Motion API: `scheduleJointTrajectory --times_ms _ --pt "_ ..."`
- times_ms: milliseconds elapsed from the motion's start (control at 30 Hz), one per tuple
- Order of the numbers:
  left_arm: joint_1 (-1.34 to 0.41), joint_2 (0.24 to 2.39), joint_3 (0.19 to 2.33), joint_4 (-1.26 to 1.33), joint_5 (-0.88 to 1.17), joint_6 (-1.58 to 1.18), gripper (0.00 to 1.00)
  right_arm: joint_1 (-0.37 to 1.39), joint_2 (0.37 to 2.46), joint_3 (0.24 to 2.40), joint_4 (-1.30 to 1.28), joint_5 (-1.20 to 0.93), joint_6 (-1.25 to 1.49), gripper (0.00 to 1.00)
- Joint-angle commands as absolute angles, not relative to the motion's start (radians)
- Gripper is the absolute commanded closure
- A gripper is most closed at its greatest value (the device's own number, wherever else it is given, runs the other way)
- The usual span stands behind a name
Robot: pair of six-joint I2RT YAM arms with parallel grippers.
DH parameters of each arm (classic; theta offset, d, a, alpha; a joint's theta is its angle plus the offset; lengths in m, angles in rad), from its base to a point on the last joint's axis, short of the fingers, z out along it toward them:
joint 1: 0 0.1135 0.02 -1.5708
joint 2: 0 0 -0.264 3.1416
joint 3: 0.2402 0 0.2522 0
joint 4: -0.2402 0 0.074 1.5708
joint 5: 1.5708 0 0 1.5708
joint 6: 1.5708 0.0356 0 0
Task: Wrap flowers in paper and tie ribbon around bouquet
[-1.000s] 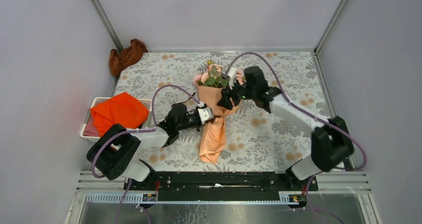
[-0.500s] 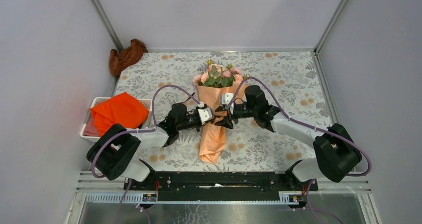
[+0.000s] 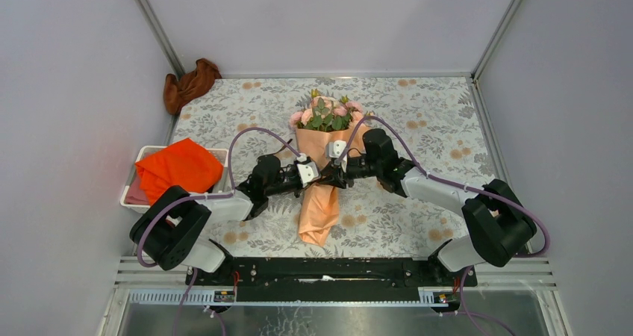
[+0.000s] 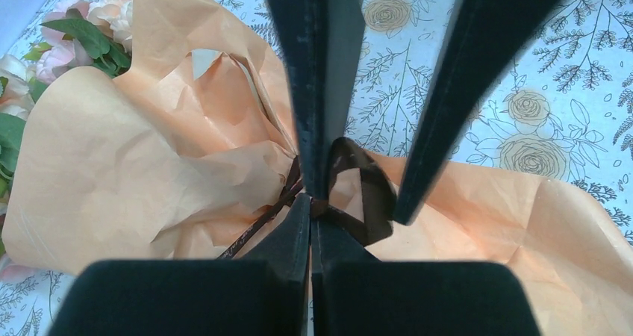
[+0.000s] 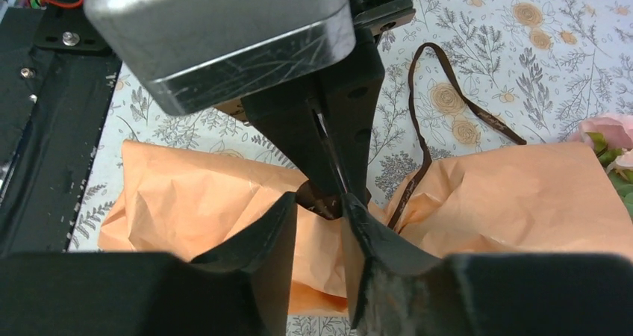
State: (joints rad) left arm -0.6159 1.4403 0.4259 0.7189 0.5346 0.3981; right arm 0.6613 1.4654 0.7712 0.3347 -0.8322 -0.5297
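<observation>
The bouquet lies on the table, pink flowers (image 3: 326, 115) at the far end and the peach paper (image 3: 317, 210) cone pointing toward the arm bases. The dark brown ribbon (image 4: 369, 201) circles its waist and forms a small loop. My left gripper (image 4: 311, 201) is shut on the ribbon at the foot of that loop. My right gripper (image 5: 322, 201) faces it from the other side, nearly closed, its fingers (image 4: 321, 89) straddling the loop. A loose ribbon tail (image 5: 422, 104) trails over the floral tablecloth. Both grippers meet at the waist in the top view, left gripper (image 3: 319, 174) and right gripper (image 3: 337, 173).
A white basket (image 3: 128, 192) holding a bright orange cloth (image 3: 179, 168) stands at the left edge. A brown cloth (image 3: 190, 84) lies crumpled in the far left corner. Grey walls close in the table on three sides.
The right arm swung from beside the flowers down to the bouquet's waist, and its jaws narrowed around the ribbon loop. The left gripper stayed put, shut on the ribbon.
</observation>
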Motion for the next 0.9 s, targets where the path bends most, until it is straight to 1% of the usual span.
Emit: scheduleJointTrajectory --times_ms 0,100,133,167,200,233,267,300,333,433,467,567,633,700,867 --pt "-0.624 1.438 0.451 0.739 0.541 0.419 1.0 0.673 1.465 0.8 0.403 -0.849 -0.487 0.76" --pt "-0.624 1.437 0.457 0.737 0.534 0.425 1.0 0.674 1.465 0.811 0.359 -0.829 -0.493 0.94" --pt "-0.624 1.436 0.458 0.728 0.535 0.433 1.0 0.673 1.463 0.815 0.343 -0.82 -0.492 0.99" --pt "-0.624 1.434 0.462 0.714 0.537 0.441 1.0 0.673 1.462 0.817 0.337 -0.81 -0.484 1.0" --pt "-0.624 1.428 0.465 0.694 0.536 0.448 0.81 0.672 1.462 0.82 0.33 -0.792 -0.47 1.0" --pt "-0.623 1.417 0.469 0.663 0.532 0.458 0.6 0.672 1.463 0.823 0.326 -0.771 -0.454 1.0" --pt "-0.623 1.402 0.478 0.612 0.526 0.483 0.44 0.673 1.465 0.827 0.315 -0.751 -0.441 1.0" --pt "-0.622 1.38 0.492 0.541 0.517 0.522 0.37 0.672 1.466 0.831 0.299 -0.732 -0.435 1.0" --pt "-0.62 1.348 0.513 0.452 0.505 0.567 0.34 0.673 1.469 0.835 0.289 -0.718 -0.423 1.0" --pt "-0.59 1.294 0.598 0.137 0.479 0.725 0.3 0.671 1.476 0.834 0.297 -0.704 -0.391 1.0" --pt "-0.564 1.289 0.631 0.012 0.497 0.837 0.3 0.671 1.48 0.833 0.302 -0.702 -0.379 1.0" --pt "-0.413 1.312 0.739 -0.309 0.605 1.051 0.3 0.671 1.489 0.84 0.308 -0.688 -0.355 1.0" --pt "-0.313 1.36 0.818 -0.502 0.624 1.233 0.29 0.671 1.489 0.841 0.31 -0.68 -0.346 1.0" --pt "-0.245 1.403 0.866 -0.583 0.568 1.35 0.31 0.671 1.487 0.838 0.315 -0.681 -0.34 1.0" --pt "-0.131 1.533 0.957 -0.658 0.444 1.537 0.4 0.671 1.483 0.828 0.326 -0.673 -0.336 1.0"
